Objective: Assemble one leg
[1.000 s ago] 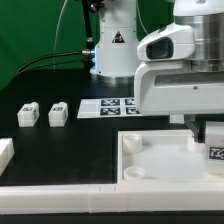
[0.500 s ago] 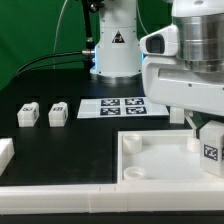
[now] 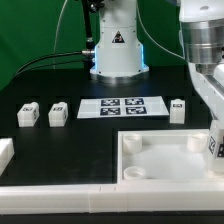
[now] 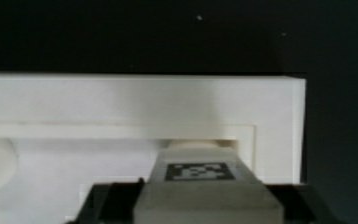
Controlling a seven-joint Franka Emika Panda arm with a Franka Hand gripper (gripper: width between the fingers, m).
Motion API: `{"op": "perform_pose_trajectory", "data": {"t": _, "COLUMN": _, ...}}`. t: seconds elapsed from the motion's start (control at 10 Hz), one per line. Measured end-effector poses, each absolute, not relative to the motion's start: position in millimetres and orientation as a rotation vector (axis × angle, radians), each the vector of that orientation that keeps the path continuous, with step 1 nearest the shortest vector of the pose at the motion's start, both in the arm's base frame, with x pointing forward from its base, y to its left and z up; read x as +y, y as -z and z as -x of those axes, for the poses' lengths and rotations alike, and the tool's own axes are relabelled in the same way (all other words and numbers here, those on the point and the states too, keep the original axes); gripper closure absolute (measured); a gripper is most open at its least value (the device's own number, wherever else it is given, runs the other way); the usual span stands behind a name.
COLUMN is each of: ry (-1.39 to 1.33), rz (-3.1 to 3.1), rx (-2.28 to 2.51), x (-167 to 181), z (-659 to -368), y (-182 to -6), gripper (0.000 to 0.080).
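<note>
The gripper [image 4: 202, 192] has a small white leg [image 4: 202, 168] in it. Its two dark fingers [image 4: 119, 205] press on the leg from both sides, open only as wide as the leg. The leg has a black-and-white square tag on its face. In the exterior view the same leg [image 3: 213, 143] hangs under the arm [image 3: 205, 50] at the far edge of the exterior view's right. It is over the big white panel [image 3: 160, 165], close to one corner. I cannot tell if the leg touches the panel. The wrist view shows the tip of the leg over the sunken part of the panel [image 4: 140, 110], near its raised rim. Three other legs stand on the black table [image 3: 60, 85]. Two of them [image 3: 28, 115] [image 3: 58, 114] are side by side on the exterior view's left. The third [image 3: 178, 110] stands just beside the marker board [image 3: 122, 106], on the exterior view's right. The marker board lies flat between them, in front of the robot base [image 3: 115, 45].
</note>
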State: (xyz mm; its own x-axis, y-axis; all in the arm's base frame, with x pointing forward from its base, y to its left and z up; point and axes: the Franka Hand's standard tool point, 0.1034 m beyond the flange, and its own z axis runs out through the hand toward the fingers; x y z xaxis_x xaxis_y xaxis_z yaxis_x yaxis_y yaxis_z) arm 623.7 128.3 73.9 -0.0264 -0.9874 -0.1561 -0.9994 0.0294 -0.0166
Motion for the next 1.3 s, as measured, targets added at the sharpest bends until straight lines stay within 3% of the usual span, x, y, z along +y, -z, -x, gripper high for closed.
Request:
{"op": "perform_pose_trajectory", "data": {"t": 0.4, "ry": -0.171, "rz": 1.995, "rx": 2.247, "x": 128.9, "z": -624.0, "y": -73.7, "gripper": 0.0495}}
{"op": "perform_pose_trajectory", "data": {"t": 0.5, "ry": -0.169, "rz": 2.017, "rx": 2.227, "x": 129.3, "z": -623.9, "y": -73.7, "gripper": 0.0314}}
{"op": "perform_pose_trajectory", "data": {"t": 0.6, "ry": -0.166, "rz": 2.054, "rx": 2.19, "x": 129.5, "z": -623.9, "y": -73.6, "gripper": 0.0314}}
{"op": "perform_pose_trajectory", "data": {"t": 0.7, "ry": -0.166, "rz": 2.058, "rx": 2.186, "x": 130.2, "z": -623.7, "y": -73.6, "gripper": 0.0189}}
{"op": "perform_pose_trajectory", "data": {"t": 0.8, "ry": -0.164, "rz": 2.076, "rx": 2.169, "x": 130.7, "z": -623.6, "y": -73.6, "gripper": 0.0157}}
{"op": "perform_pose_trajectory", "data": {"t": 1.3, "ry": -0.111, "rz": 2.653, "rx": 1.395, "x": 132.9, "z": -624.5, "y": -73.8, "gripper": 0.0151}}
